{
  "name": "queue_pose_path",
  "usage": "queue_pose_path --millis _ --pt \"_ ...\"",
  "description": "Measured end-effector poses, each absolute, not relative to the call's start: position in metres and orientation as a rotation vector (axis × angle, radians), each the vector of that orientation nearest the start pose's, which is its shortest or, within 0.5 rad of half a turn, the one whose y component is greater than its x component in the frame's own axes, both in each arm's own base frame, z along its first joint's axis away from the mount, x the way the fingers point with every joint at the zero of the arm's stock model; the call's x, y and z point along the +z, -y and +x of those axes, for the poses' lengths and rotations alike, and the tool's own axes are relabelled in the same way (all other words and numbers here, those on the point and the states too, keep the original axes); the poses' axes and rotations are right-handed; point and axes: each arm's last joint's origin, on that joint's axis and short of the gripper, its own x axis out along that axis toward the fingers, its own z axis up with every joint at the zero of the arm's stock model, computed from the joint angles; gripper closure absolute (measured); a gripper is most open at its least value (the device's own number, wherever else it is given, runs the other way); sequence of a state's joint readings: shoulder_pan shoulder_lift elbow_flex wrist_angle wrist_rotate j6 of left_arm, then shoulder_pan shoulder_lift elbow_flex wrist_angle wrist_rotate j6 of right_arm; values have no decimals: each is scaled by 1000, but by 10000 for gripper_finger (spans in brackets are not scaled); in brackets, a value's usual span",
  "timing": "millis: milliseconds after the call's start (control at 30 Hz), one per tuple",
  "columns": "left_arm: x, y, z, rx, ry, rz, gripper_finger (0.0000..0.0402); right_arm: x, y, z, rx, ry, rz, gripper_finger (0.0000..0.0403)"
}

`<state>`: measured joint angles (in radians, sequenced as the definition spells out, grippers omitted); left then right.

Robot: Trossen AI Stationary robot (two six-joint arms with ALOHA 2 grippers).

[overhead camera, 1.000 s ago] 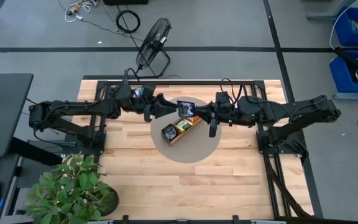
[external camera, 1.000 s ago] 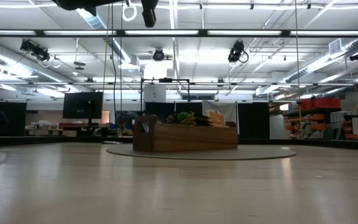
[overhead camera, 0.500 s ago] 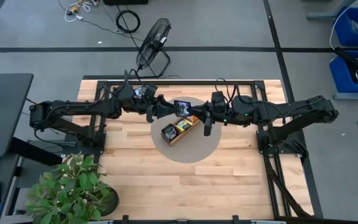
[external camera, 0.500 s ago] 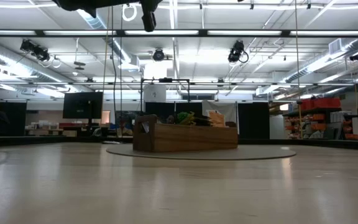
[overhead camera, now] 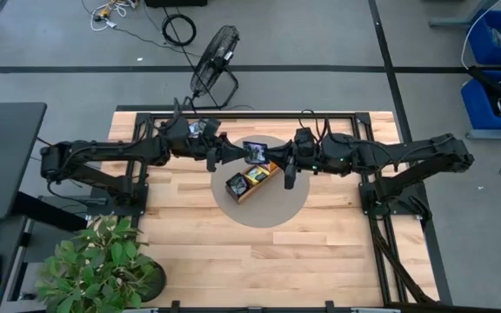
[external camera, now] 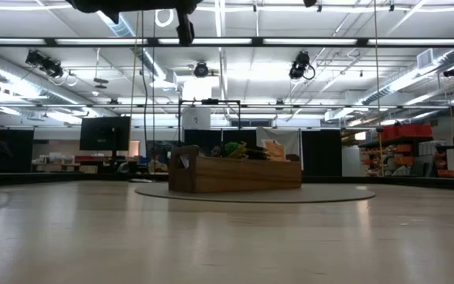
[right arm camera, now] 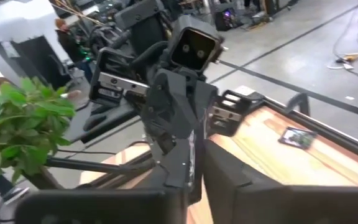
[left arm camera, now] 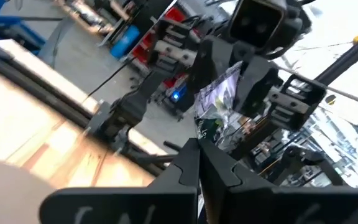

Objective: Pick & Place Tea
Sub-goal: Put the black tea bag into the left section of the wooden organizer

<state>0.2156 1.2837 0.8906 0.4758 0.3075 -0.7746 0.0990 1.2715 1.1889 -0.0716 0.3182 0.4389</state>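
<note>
Left gripper [overhead camera: 237, 151] clamped on tea packet [overhead camera: 255, 151] at frame centre, above tray [overhead camera: 252, 183] — right gripper [overhead camera: 274, 155] just beside, touching packet's other edge, fingers barely parted.

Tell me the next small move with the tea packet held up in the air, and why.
Probably the right gripper lets go and backs away: the tea packet hangs between both grippers above the tray, and the left gripper is pinched shut on it.

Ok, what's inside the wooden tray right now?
The wooden tray holds tea packets, yellow, green and dark ones. Its end under the two grippers is covered, so anything there is hidden.
</note>
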Motion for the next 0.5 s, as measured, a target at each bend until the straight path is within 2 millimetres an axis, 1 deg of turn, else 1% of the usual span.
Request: queue_pose_path --millis 100,300,433,500 --pt "328 -54 281 -107 24 -756 398 382 -18 277 -268 -124 406 330" --pt "329 -54 262 -48 -76 -738 399 387 -14 256 -343 -167 372 254" --pt "326 -56 253 2 -154 -758 400 386 -11 242 -421 -209 360 205" --pt "322 -57 251 24 -195 -773 400 384 -10 237 -446 -250 352 184"
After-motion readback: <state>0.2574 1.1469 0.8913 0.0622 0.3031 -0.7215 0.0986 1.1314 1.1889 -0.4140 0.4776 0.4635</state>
